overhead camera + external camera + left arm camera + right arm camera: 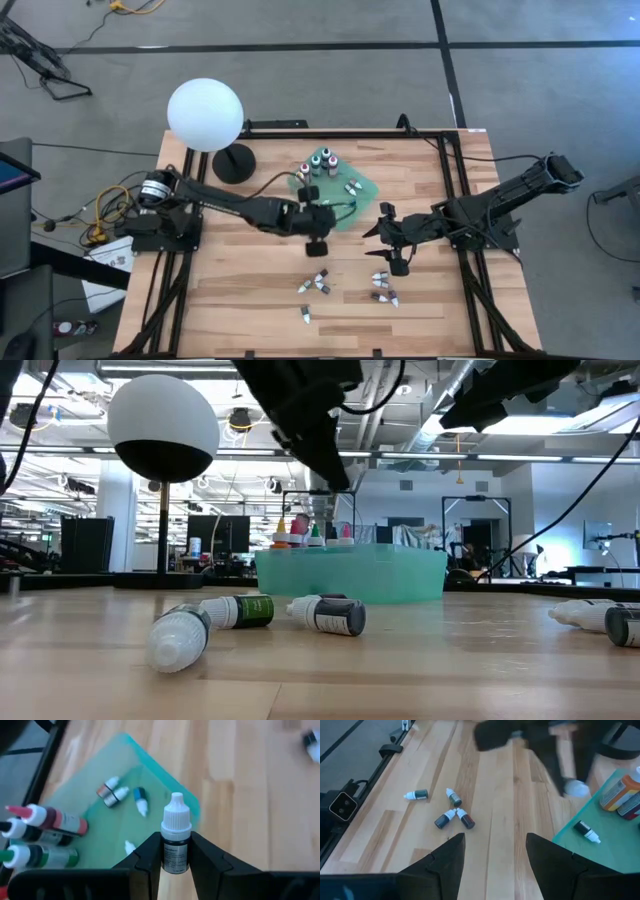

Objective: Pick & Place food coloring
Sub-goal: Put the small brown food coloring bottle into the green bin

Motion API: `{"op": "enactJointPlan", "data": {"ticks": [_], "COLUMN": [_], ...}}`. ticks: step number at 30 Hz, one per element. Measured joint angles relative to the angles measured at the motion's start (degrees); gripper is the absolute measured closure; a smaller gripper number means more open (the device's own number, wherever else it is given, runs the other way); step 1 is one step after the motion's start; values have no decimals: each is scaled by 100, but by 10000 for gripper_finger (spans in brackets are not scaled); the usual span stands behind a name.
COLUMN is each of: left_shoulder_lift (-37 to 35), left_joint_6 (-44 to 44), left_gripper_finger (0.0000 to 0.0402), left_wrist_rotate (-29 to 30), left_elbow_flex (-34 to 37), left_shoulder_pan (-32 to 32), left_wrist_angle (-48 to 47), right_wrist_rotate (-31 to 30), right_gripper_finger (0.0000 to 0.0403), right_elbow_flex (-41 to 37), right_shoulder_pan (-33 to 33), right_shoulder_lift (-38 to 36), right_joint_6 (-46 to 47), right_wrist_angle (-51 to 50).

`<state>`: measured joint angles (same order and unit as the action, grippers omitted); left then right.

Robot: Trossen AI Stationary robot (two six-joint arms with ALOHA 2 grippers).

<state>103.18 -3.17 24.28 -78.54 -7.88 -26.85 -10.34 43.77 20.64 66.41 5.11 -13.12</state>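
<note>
Left gripper (pixel 176 865) jaws pinch a small dark white-capped dropper bottle (pixel 175 840) upright between them, over the green square tray (pixel 150 785) edge. Right gripper (pixel 495 855) jaws spread, empty; loose bottles (pixel 451 812) lie on the counter ahead.

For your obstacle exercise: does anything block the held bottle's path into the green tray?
Nothing visible does. The left gripper holds the white-capped bottle over the green tray's edge; bottles there lie aside.

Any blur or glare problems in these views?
Right wrist view: the left arm is motion-blurred. Left wrist view: the held bottle is sharp, the tray behind it soft. Low view: ceiling lights blow out; the nearest bottle is soft.
</note>
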Motion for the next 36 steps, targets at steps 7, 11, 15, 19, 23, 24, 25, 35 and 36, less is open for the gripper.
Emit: {"op": "enactJointPlan", "data": {"ticks": [7, 11, 15, 19, 23, 24, 25, 35, 36], "left_shoulder_lift": [32, 280, 662, 894, 979, 989, 1010, 1034, 1034], "left_joint_6": [162, 249, 350, 225, 67, 60, 52, 11, 23], "left_gripper_finger": [324, 324, 324, 324, 324, 323, 322, 263, 253], "left_wrist_rotate": [-237, -451, -557, -548, -454, -497, -546, -427, -425], "left_elbow_flex": [98, 107, 93, 67, 59, 63, 63, 58, 58], "left_shoulder_pan": [418, 629, 868, 1125, 1297, 1318, 1336, 1377, 1377], "left_wrist_angle": [768, 1220, 1784, 1995, 2134, 2167, 2237, 2663, 2725], "right_wrist_rotate": [-1, -2, -8, -10, -10, -11, -12, -17, -17], "right_gripper_finger": [198, 198, 198, 198, 198, 198, 198, 198, 198], "right_elbow_flex": [-2, 0, 3, 4, 4, 4, 3, 2, 2], "right_shoulder_pan": [-4, -4, -4, -4, -4, -4, -4, -13, -13], "right_shoulder_lift": [2, 7, 7, 7, 7, 7, 7, 7, 7], "right_joint_6": [-3, -3, -5, -9, -32, -50, -60, -60, -55], "right_wrist_angle": [28, 28, 53, 26, 27, 26, 24, 28, 28]}}
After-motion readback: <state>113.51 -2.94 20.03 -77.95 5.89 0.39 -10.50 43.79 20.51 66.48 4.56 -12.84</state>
